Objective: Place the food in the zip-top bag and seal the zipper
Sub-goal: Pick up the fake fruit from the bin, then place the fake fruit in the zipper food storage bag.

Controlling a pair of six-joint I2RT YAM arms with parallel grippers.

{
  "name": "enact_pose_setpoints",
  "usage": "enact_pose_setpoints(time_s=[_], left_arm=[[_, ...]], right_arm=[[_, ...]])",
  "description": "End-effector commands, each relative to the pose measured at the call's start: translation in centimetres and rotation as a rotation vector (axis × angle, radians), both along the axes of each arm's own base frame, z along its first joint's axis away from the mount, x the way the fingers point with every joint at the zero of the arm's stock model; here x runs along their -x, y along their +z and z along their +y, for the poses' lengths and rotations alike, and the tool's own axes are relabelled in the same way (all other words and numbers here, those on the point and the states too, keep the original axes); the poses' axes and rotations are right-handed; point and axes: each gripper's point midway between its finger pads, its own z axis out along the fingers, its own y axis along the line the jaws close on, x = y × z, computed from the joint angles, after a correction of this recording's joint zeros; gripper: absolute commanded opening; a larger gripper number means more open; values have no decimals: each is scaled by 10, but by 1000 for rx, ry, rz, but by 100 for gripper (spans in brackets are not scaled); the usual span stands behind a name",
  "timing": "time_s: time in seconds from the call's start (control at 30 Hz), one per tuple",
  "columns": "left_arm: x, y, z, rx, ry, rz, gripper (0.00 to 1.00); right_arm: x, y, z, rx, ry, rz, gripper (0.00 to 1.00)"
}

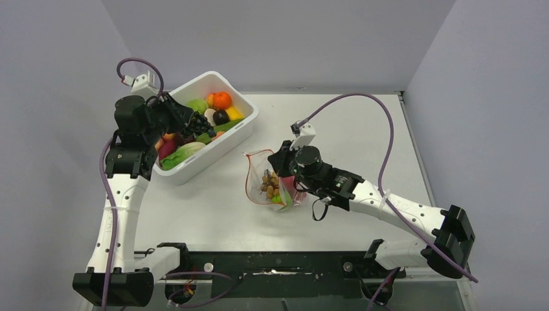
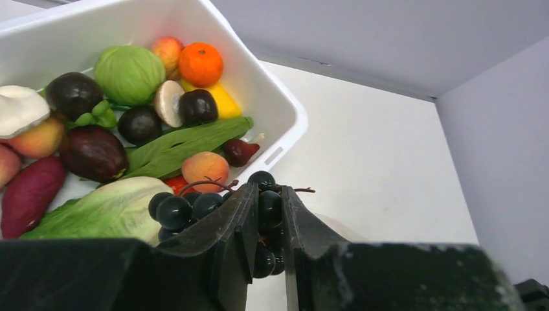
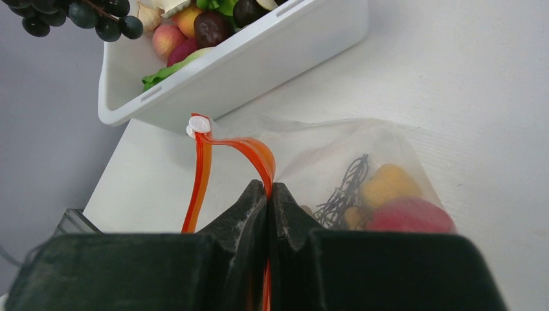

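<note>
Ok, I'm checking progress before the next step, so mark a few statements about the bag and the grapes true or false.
1. The left jaws grip the grapes. True.
2. The grapes are in the bag. False: they hang above the bin.
3. The right jaws are shut on the zipper. True.
4. The bag is empty. False: it holds some food.
</note>
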Motion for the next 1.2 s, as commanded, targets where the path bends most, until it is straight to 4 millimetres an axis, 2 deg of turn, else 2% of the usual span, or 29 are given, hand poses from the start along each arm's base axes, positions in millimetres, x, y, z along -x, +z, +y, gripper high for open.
enact_pose_setpoints(time_s=[0.0, 0.07, 0.23, 0.43, 0.67, 0.87, 1.17], left_arm=[[18, 53, -23, 81, -95, -141, 17], [24, 62, -31, 116, -131, -165, 16], [40, 68, -53, 212, -228, -196, 16], [52, 67, -68, 277, -299, -189, 15], [71, 64, -95, 426, -440, -185, 15], [81, 33, -111, 478, -500, -121, 15], [95, 4, -133, 552, -562, -78, 15]], right_arm=[[-10, 47, 15, -124, 1, -74, 0], [-12, 48, 17, -130, 2, -72, 0], [-22, 46, 21, -133, -7, -57, 0], [-29, 51, 30, -156, 9, -50, 0], [-40, 53, 36, -178, -4, -42, 0], [-49, 55, 40, -200, -6, -33, 0], [-51, 58, 50, -226, 16, -22, 0]])
